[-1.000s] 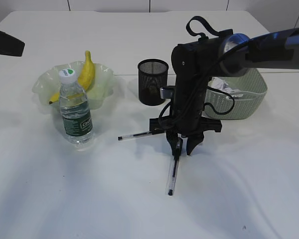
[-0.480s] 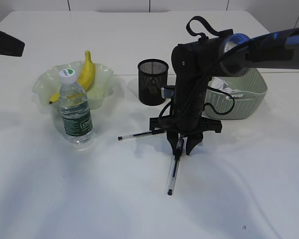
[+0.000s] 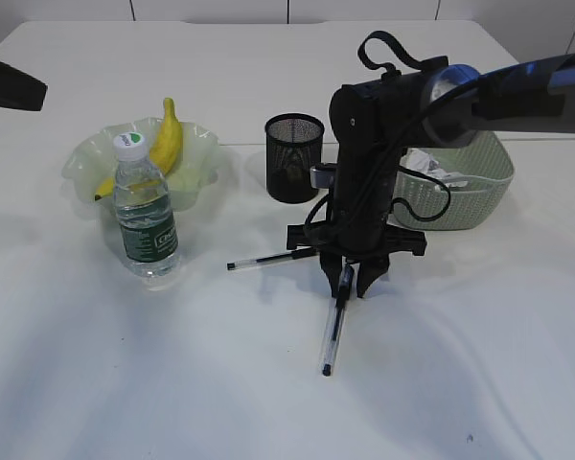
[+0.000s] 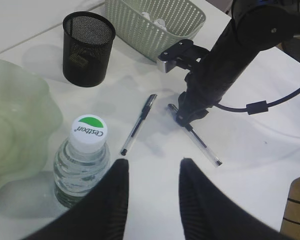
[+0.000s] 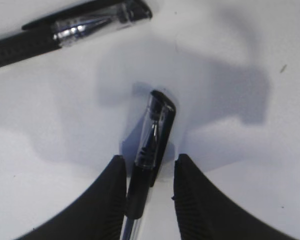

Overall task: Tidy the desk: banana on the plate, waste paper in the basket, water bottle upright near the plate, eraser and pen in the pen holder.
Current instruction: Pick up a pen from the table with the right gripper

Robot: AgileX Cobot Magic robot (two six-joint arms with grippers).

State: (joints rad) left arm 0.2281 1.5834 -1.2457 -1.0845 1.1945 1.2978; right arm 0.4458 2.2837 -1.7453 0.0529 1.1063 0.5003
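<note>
The banana (image 3: 168, 139) lies in the plate (image 3: 86, 163). In front of it the water bottle (image 3: 146, 216) stands upright. The waste paper (image 3: 426, 163) sits in the basket (image 3: 460, 187). Two pens lie on the desk, one (image 3: 264, 260) in front of the pen holder (image 3: 294, 158), the other (image 3: 333, 331) pointing toward me. My right gripper (image 3: 352, 286) is down at this second pen (image 5: 152, 145), open, jaws astride its capped end, one finger touching it. My left gripper (image 4: 152, 167) hovers open and empty beside the bottle (image 4: 82, 160). The eraser is hidden.
The right arm's body stands between the pen holder (image 4: 88, 49) and the basket (image 4: 155, 22). The first pen (image 5: 70, 30) lies just beyond the right jaws. Bare white desk (image 3: 172, 383) stretches across the front.
The right jaws have narrowed a little around the pen's capped end. The pen still lies on the desk, and the left gripper has not moved.
</note>
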